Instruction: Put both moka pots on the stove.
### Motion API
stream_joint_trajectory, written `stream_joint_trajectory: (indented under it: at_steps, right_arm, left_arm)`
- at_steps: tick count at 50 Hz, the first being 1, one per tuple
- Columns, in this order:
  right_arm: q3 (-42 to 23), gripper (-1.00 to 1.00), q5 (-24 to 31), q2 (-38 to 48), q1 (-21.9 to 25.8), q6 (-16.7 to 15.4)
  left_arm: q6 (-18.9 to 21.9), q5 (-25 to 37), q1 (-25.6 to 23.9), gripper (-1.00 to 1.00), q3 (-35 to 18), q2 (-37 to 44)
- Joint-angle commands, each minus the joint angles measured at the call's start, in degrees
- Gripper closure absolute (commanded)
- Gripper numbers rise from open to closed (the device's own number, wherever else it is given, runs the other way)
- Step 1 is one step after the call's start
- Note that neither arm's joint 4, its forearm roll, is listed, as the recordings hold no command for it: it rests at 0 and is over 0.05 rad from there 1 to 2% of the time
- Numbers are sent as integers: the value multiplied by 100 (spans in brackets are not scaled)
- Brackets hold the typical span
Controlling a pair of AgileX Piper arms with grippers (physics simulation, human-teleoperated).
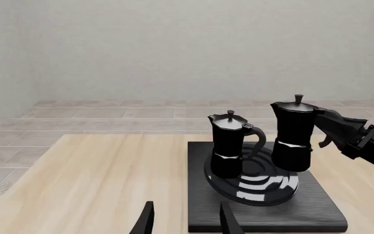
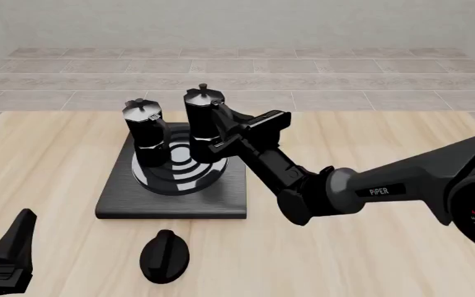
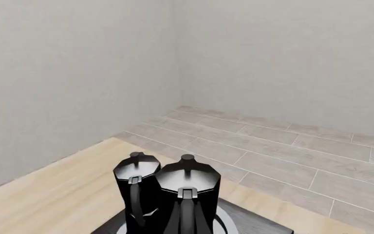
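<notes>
We see a glossy black segmented right arm (image 2: pixel 361 185) with white "PIPER" lettering, red markings near its base, and matte black tapered left-gripper fingers (image 2: pixel 15 241).

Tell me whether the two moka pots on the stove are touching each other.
Apart. The left wrist view shows wall and floor through a clear gap between the left moka pot and the right moka pot, both over the stove.

Glossy black moka pots (image 2: pixel 175 127), wood-grain table (image 2: pixel 370 247)

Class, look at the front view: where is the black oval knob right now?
The black oval knob lies flat on the table, nearer the camera than the stove, just off its front edge, with the left gripper to its left.
</notes>
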Motion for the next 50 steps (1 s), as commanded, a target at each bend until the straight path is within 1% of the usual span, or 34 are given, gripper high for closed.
stream_joint_trajectory:
  at_steps: [1, 27, 39, 50]
  right_arm:
    - [-272, 100, -22, 23, -1, 98]
    - [-531, 100, 114, 202, 54, 293]
    - [-793, 100, 305, 473, -42, 373]
    - [-917, 100, 382, 643, -105, 384]
  left_arm:
    - [0, 0, 0, -100, 0, 0]
    - [0, 0, 0, -100, 0, 0]
    - [0, 0, 0, -100, 0, 0]
    - [0, 0, 0, -100, 0, 0]
